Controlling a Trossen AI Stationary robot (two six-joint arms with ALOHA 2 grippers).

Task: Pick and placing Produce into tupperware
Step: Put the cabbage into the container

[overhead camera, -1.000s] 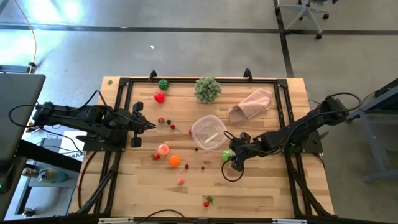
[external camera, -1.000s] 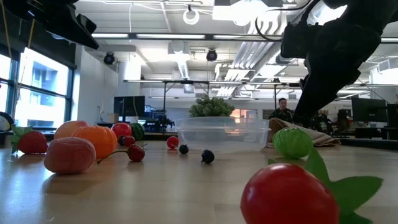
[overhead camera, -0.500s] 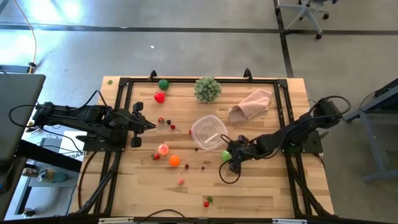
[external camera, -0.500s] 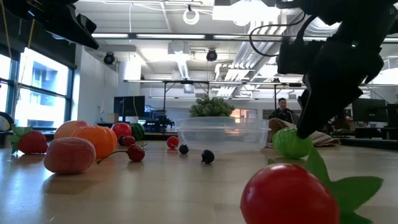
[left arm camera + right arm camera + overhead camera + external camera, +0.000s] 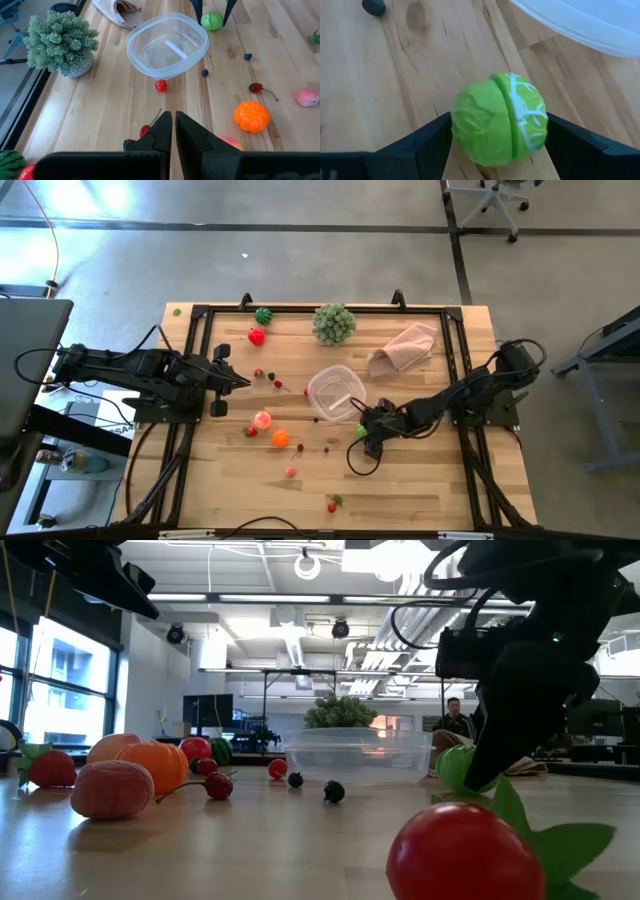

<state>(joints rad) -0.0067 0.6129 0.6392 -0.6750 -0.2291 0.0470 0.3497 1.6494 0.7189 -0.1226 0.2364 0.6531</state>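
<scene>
**Straddling the Green Ball Beside the Container**

Reaching in low over the table (image 5: 420, 480), the right end effector (image 5: 364, 432) stood with its fingers (image 5: 415, 142) spread wide, one on each side of a bright green toy cabbage (image 5: 500, 119). The right wrist view showed the green piece sitting on the wood between the two dark fingers, close to both; whether either pad touched it could not be told. In the low view the same green piece (image 5: 462, 768) rested on the table under the dark arm.

The tupperware (image 5: 334, 393), a clear square tub, sat upright near the middle of the table, just beside the green piece, and held no produce. Its rim (image 5: 580, 25) showed at the edge of the right wrist view.

The left end effector (image 5: 173, 127) hung at the left side of the table with its fingers pressed together on nothing, well apart from the tub.

The rest of the produce lay scattered on the wood: an orange piece (image 5: 280, 438), a pink one (image 5: 262, 419), a small red cherry (image 5: 160, 85) just beside the tub, a red piece with a green leaf (image 5: 465, 855) close to the low camera, and a dark green striped melon (image 5: 263, 315) at the far edge. A pale green leafy ball (image 5: 334, 323) and a pink cloth (image 5: 405, 347) lay beyond the tub.
</scene>
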